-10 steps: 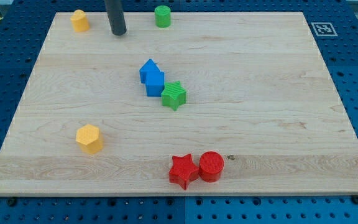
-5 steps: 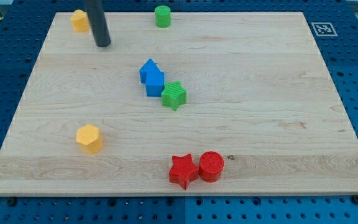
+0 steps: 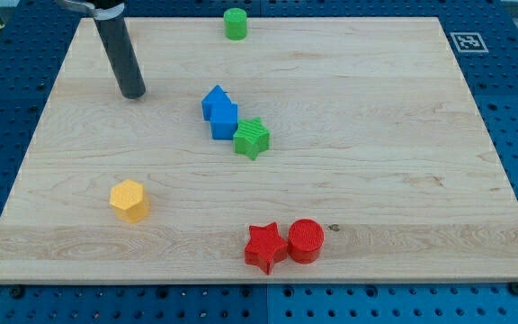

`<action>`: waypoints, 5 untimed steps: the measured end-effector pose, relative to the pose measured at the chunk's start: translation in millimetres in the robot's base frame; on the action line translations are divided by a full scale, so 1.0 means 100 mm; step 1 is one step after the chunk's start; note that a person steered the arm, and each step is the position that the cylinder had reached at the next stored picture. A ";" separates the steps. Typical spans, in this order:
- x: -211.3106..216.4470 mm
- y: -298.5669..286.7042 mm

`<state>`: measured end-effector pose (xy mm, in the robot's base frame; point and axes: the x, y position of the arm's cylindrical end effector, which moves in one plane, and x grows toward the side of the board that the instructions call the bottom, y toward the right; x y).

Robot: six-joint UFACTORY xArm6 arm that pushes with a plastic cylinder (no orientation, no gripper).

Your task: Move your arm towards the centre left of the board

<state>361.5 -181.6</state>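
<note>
A: Where is my tip (image 3: 133,92) right now?
B: On the board (image 3: 376,108), in its upper left part — well left of the two blue blocks (image 3: 218,112), touching none of them. The rod leans up toward the view's top left.
A: Is it holding anything?
B: It's a bare rod with nothing to open or close, and nothing rests against it.
A: What sits around it?
B: The yellow six-sided block (image 3: 129,200) lies below it toward the view's bottom, well apart. The green cylinder (image 3: 235,23) stands at the top edge, off to the tip's right.
A: And the middle of the board?
B: The blue pair is pressed together, and the green star (image 3: 252,138) touches the lower blue one on its lower right. The exact shape of the upper blue block is hard to tell — it may be a little house form.
A: Anything near the bottom edge?
B: A red star (image 3: 265,247) and a red cylinder (image 3: 306,240), side by side and touching.
</note>
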 end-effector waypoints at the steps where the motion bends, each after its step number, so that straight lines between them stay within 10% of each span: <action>1: 0.00 0.00; 5: -0.18 0.00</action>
